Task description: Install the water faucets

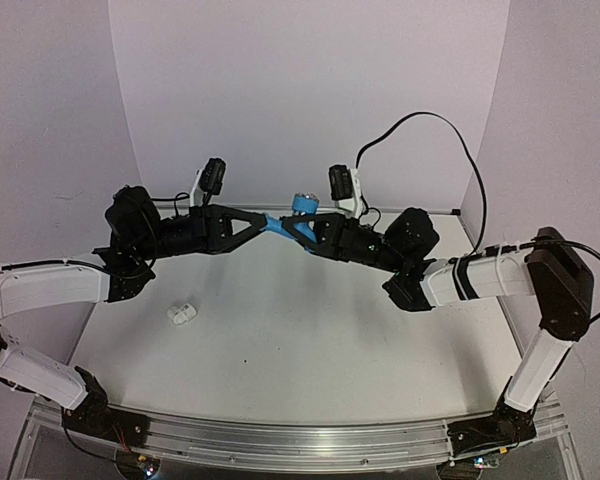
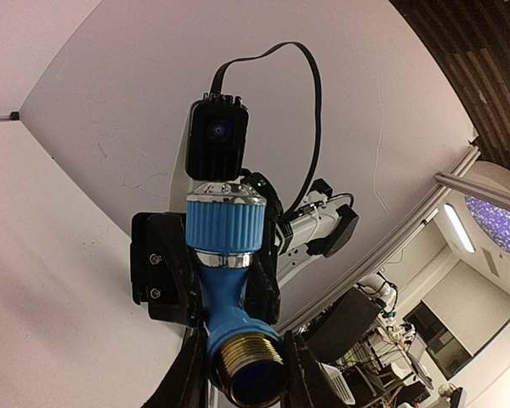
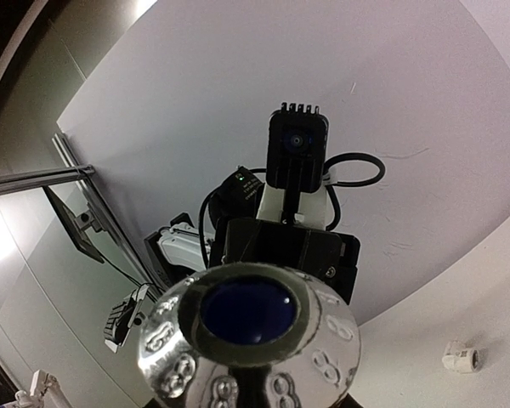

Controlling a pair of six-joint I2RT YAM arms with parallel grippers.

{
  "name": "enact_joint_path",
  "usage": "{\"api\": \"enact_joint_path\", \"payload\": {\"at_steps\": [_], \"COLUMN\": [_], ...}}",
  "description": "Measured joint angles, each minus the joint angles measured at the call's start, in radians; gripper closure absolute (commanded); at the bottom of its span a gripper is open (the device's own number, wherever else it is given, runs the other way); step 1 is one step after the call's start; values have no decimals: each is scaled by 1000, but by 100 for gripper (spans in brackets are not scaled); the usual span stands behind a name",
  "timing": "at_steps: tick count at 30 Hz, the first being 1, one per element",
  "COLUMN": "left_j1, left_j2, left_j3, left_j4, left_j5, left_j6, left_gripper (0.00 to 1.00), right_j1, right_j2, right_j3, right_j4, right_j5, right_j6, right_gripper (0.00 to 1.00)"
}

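The blue faucet (image 1: 303,204) has a ribbed blue knob, a chrome ring and a brass threaded end, and is held in the air at the middle back of the table. My left gripper (image 1: 268,222) closes its fingers on both sides of the threaded end (image 2: 246,370). My right gripper (image 1: 292,232) grips the faucet's neck from the opposite side, as the left wrist view (image 2: 217,280) shows. In the right wrist view the chrome knob top (image 3: 246,310) hides my right fingers. The white fitting (image 1: 182,313) lies on the table at the left, also in the right wrist view (image 3: 459,357).
White walls close the table at the back and sides. An aluminium rail (image 1: 300,440) runs along the near edge by the arm bases. A black cable (image 1: 460,140) loops above the right arm.
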Motion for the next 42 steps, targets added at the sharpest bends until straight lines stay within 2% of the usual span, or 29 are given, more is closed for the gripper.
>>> {"api": "enact_joint_path", "payload": {"at_steps": [7,9,12,15,17,21,22,25,26,30,33,36,42], "left_j1": [0,0,1,2,1,1,1,1,1,0,0,0,0], "left_j2": [2,2,2,3,3,3,3,3,3,2,2,2,2], "left_j3": [0,-7,-13,-15,-14,-18,-19,-24,-26,-32,-32,-32,-32], "left_j4": [7,7,7,8,9,15,15,15,15,16,16,16,16], "left_j5": [-10,-12,-16,-22,-26,-27,-27,-27,-27,-27,-27,-27,-28], "left_j6": [0,0,-1,-8,-17,-24,-24,-25,-24,-23,-23,-23,-23], "left_gripper": [100,100,100,100,100,100,100,100,100,100,100,100,100], "right_j1": [3,8,13,12,11,13,12,13,13,13,13,12,13], "right_j2": [24,37,48,49,49,49,49,49,48,43,43,43,43], "right_j3": [21,27,27,27,27,24,22,13,9,-12,-13,-11,-6], "right_j4": [13,16,19,22,23,21,23,24,25,20,18,19,20], "right_j5": [5,3,-1,1,0,8,10,18,21,48,53,53,67], "right_j6": [29,45,58,62,60,50,48,39,36,39,44,59,79], "right_gripper": [61,63,73,92,100,100,97,49,46,46,56,50,67]}}
